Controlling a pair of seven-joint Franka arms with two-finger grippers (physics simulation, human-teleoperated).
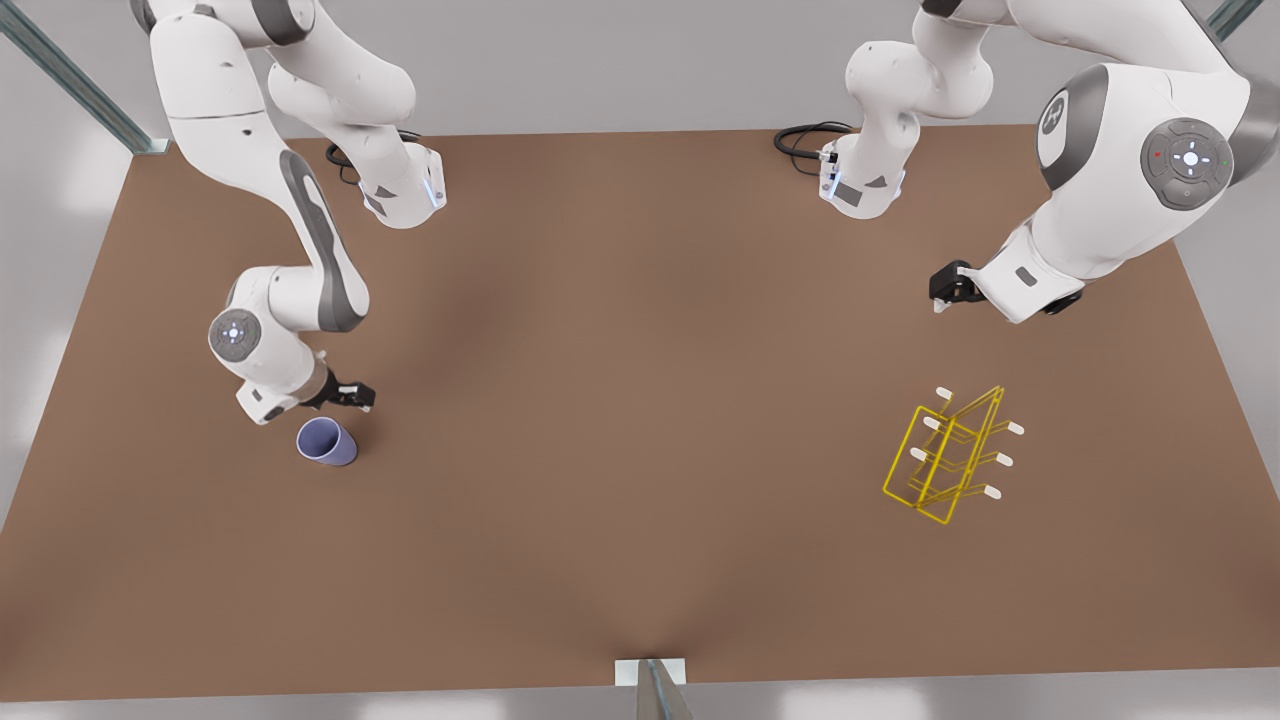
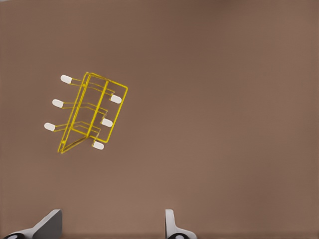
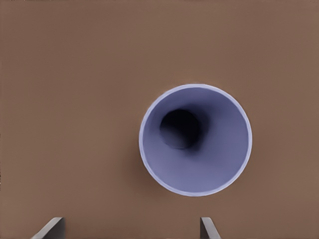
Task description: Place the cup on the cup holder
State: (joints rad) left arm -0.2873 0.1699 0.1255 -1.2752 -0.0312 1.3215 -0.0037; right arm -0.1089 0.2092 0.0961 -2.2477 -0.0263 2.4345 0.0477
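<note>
The lavender-blue cup (image 1: 327,441) stands on the brown table at the front view's left, mouth up. The right wrist view looks straight down into the cup (image 3: 195,139). My right gripper (image 1: 352,395) hovers just behind and above it, open, its fingertips (image 3: 52,228) apart and holding nothing. The yellow wire cup holder (image 1: 950,455) with white-tipped pegs stands at the front view's right. In the left wrist view the cup holder (image 2: 89,112) lies some way off from my left gripper (image 2: 110,226). That left gripper (image 1: 945,290) waits above and behind the rack, open and empty.
The brown table (image 1: 640,400) is wide, with bare surface between cup and rack. Black cables (image 1: 805,137) lie by the arm bases at the back edge. A small white bracket (image 1: 650,672) sits at the front edge.
</note>
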